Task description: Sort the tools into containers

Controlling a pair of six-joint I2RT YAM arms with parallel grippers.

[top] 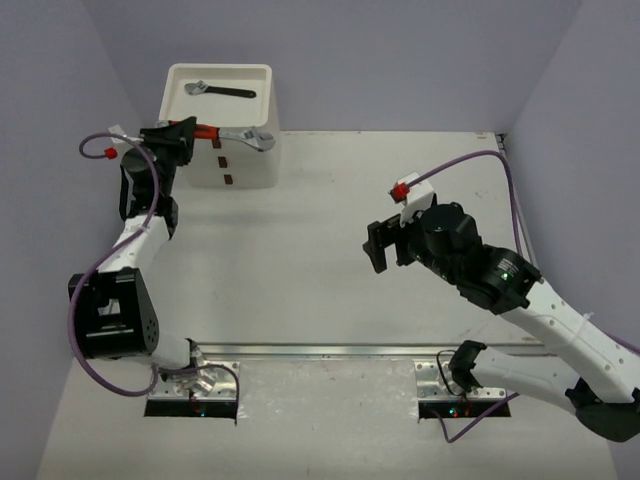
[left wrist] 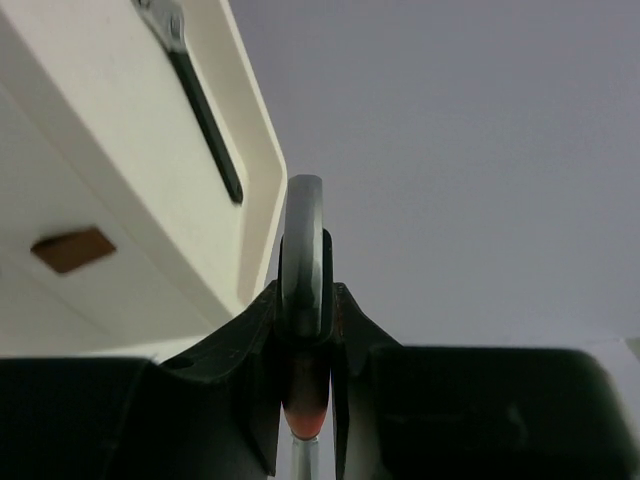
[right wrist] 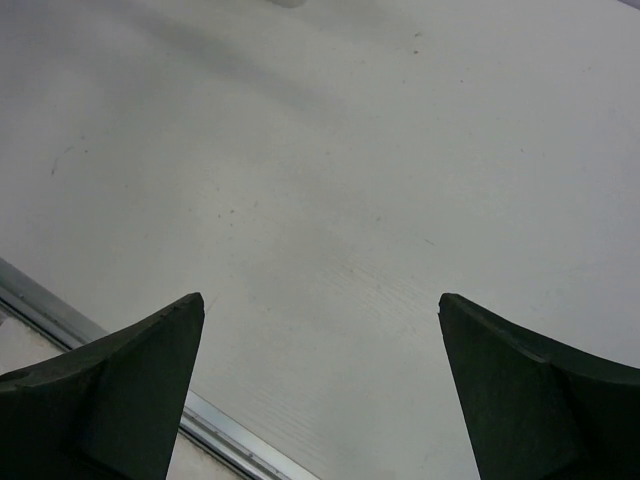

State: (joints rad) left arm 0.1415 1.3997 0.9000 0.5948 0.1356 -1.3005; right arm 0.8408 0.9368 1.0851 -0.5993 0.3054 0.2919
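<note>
White tabletop [top: 320, 300] carries the box unit [top: 250, 170] at eleven o'clock, a black-handled wrench [top: 222, 91] in its top tray [top: 220, 68]. The left gripper [top: 187, 131] pinches the red-handled wrench [top: 248, 138] at the box's front edge: the delivery step. Next, likely: shift toward twelve o'clock over the tray, then release. The right gripper [top: 378, 246] hangs spread, empty.

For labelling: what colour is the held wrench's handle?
Red wrench handle, clearest in top external view.

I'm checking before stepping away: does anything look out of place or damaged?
Nothing looks damaged or spilled. A black-handled wrench lies flat in the top tray. The red-handled wrench is not put away: the left hand grips it by the tray's front edge. The right hand is open and empty.
</note>
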